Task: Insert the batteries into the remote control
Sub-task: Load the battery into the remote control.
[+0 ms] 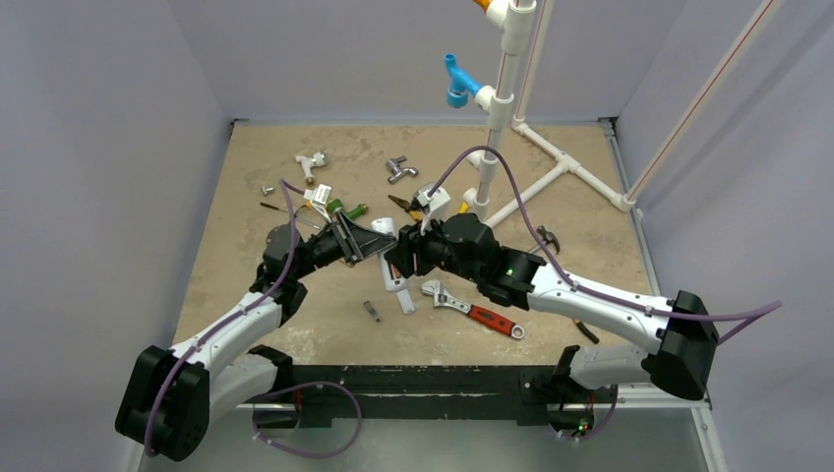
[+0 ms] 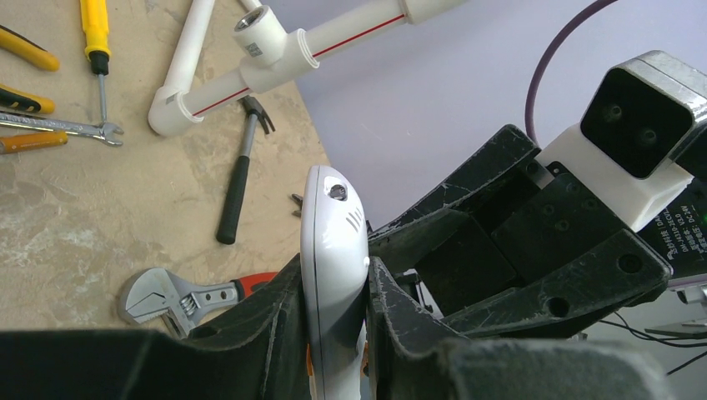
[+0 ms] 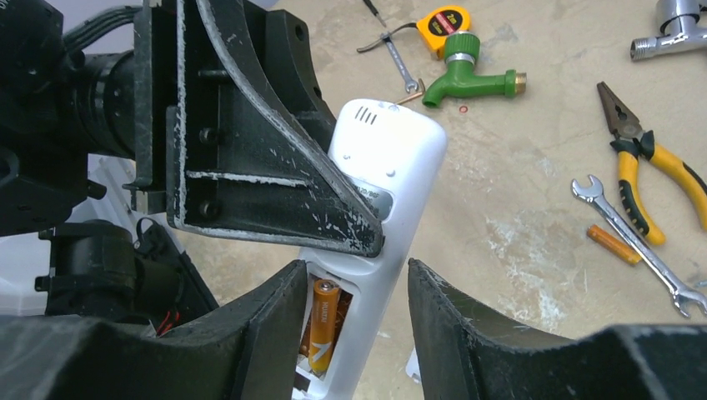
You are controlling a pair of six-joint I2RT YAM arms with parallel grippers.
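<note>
Left gripper is clamped on the remote control up in the air, one battery in its open bay, right gripper with jaws apart around that end, and the other battery lies slantwise on the table off to its right, just beside a spanner.

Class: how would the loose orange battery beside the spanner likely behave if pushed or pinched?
The battery is a small cylinder lying on its side, so a push would probably roll it, unless the spanner alongside blocks it. Its smooth round casing may slip from a pinch.
</note>
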